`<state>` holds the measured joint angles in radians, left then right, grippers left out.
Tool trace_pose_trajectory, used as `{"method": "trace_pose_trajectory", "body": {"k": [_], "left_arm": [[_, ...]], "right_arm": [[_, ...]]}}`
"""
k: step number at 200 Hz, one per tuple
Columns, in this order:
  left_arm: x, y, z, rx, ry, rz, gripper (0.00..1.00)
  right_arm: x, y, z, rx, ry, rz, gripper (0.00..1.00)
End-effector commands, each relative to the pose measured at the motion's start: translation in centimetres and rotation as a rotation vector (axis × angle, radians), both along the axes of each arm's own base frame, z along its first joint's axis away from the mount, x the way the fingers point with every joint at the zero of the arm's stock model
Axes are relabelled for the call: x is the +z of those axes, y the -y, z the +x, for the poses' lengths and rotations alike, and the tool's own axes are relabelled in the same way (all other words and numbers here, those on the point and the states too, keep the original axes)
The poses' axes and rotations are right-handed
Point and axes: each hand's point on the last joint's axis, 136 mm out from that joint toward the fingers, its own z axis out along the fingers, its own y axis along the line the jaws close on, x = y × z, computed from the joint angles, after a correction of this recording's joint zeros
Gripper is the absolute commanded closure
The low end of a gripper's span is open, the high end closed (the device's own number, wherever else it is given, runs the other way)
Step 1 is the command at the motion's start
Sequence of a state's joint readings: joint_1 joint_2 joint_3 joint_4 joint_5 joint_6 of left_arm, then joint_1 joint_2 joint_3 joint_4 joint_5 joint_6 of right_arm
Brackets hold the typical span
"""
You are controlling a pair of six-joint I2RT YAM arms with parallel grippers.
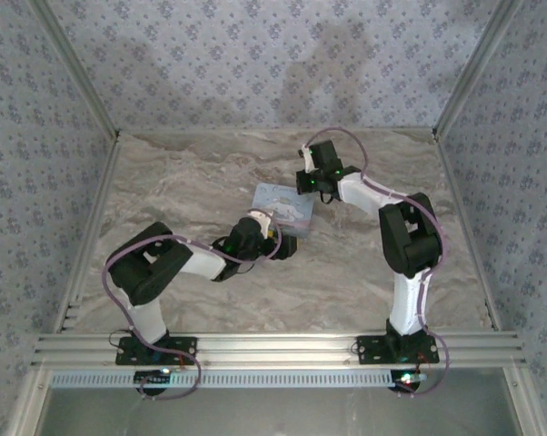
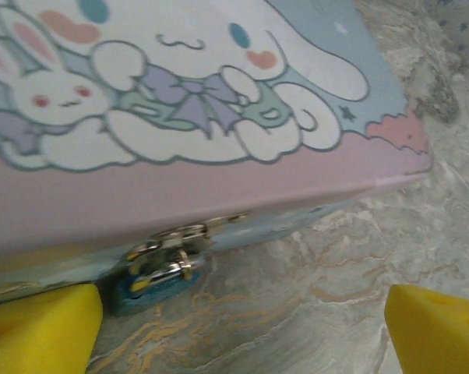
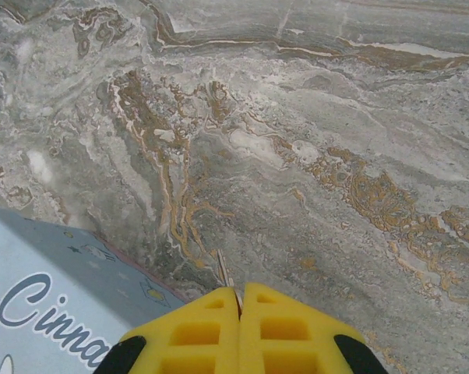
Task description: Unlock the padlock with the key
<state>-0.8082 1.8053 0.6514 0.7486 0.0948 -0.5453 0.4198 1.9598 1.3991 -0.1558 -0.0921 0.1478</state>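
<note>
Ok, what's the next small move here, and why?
Probably nudge the left gripper sideways so the padlock sits centred in its open grip. The padlock hangs at the latch of the tin, right beside one finger, off-centre. The right gripper is shut on what looks like the key, over the table, so steadying the padlock seems to come first.

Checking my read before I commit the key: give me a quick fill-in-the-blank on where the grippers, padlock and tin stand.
1. The left gripper is ___, facing the teal padlock.
2. The padlock hangs from the hasp of the cartoon-printed ___.
3. The right gripper is ___ on the key.
Missing: open; tin; shut.
</note>
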Motion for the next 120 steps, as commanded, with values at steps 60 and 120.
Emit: {"method": "trace_pose_trajectory", "body": {"k": [60, 120], "left_arm": [[1.68, 2.79, -1.23, -0.184, 0.046, -0.112, 0.20], [1.61, 2.75, -0.41, -0.152, 0.043, -0.174, 0.20]], "right_arm": [[-2.59, -0.43, -0.98, 0.021, -0.041, -0.045, 1.00], [-2.72, -0.68, -1.36, 0.026, -0.042, -0.042, 1.00]]}}
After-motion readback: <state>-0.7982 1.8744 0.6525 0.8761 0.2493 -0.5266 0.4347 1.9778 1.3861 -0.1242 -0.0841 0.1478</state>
